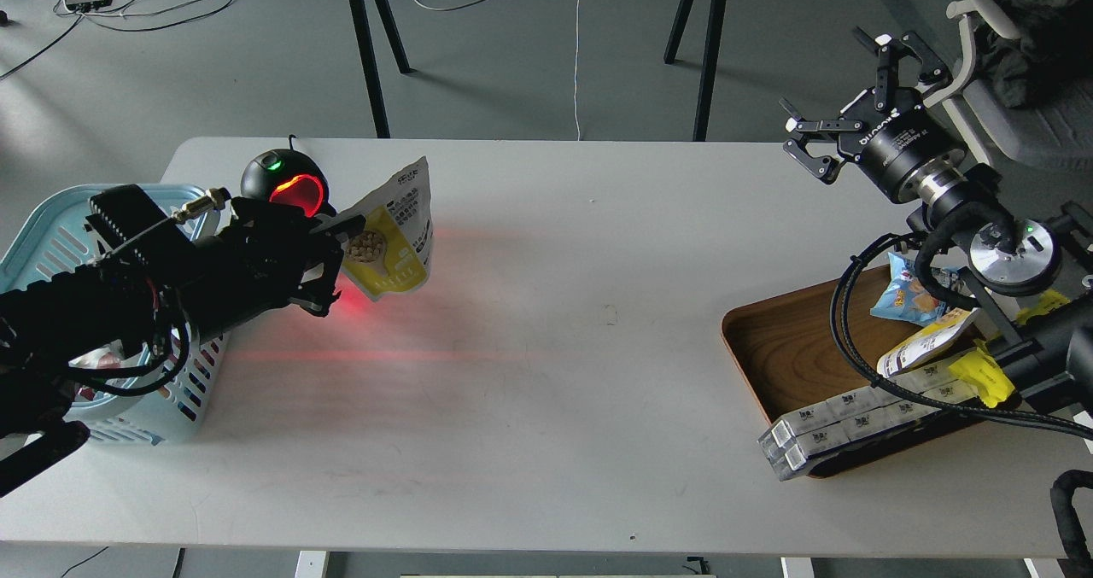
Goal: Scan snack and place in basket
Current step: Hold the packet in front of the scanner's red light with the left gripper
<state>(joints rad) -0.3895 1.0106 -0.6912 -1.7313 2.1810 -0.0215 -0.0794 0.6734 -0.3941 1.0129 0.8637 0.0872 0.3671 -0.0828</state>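
The left arm reached in low from the left edge, stretched across the near side of the light blue basket (51,219) toward the middle of the white table (546,347). Its left gripper (337,245) was closed on the left edge of the snack (394,232), a flat yellow pouch with beige balls pictured on it, which it held up off the table, tilted with its top corner leaning to the right. The pouch hung just right of a round black scanner (283,183) that showed a green light on top and a red glowing window; red light spilled onto the tabletop beneath the pouch.

The right arm came in from the right edge and bent upward over a brown wooden tray (768,347), its right gripper (845,104) raised at the far right with both fingers spread wide apart and nothing between them. On the tray lay a small blue packet (905,296), other yellow wrappers, and a row of white boxes (832,433) along its near rim.
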